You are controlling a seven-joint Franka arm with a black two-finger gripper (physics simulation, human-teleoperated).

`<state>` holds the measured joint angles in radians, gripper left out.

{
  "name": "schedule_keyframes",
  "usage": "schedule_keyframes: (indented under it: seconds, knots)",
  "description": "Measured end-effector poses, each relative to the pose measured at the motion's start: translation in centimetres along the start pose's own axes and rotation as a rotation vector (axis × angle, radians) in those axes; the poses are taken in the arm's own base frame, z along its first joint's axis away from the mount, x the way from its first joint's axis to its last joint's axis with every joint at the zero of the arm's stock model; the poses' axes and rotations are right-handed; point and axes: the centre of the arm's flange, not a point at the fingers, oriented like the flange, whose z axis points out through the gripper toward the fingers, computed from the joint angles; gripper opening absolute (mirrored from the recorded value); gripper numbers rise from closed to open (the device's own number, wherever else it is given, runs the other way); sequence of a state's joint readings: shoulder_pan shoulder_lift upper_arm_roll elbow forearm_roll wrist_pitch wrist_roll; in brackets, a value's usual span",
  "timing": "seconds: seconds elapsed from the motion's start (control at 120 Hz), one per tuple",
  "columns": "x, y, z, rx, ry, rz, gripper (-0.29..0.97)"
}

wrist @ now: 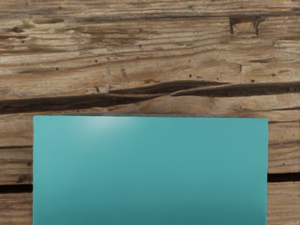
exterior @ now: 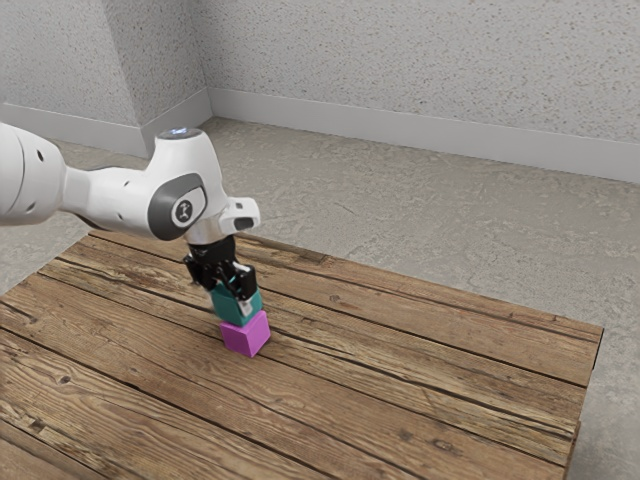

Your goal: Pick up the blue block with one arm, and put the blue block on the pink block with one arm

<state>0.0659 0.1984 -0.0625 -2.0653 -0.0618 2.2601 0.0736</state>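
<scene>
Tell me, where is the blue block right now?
In the exterior view, the blue block sits on top of the pink block, left of the wooden table's middle, right under the gripper.

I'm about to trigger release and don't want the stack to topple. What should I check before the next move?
1. Blue block above pink block: ok.
2. Blocks touching, no visible gap: ok.
3. Edges squared with each other: cannot tell.
4. Blue block level, not tipped: ok.
5. End effector closed on blue block: ok.
</scene>
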Motion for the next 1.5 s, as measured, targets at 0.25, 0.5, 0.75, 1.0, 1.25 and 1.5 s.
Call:
schedule_keyframes:
  seconds: [0.25, 0.5, 0.75, 1.0, 1.25, 1.5]
  knots:
    - [0.2, 0.9, -0.2, -0.029, 0.026, -0.027, 0.36]
    - [-0.8, 0.5, 0.3, -0.014, 0.003, -0.040, 0.36]
    - [-1.1, 0.3, -0.1, 0.000, -0.002, -0.045, 0.36]
    - [-1.0, 0.1, 0.2, 0.005, -0.009, -0.051, 0.36]
    - [-0.8, 0.1, 0.3, 0.005, -0.008, -0.055, 0.36]
    - [-0.6, 0.1, 0.2, 0.006, -0.005, -0.056, 0.36]
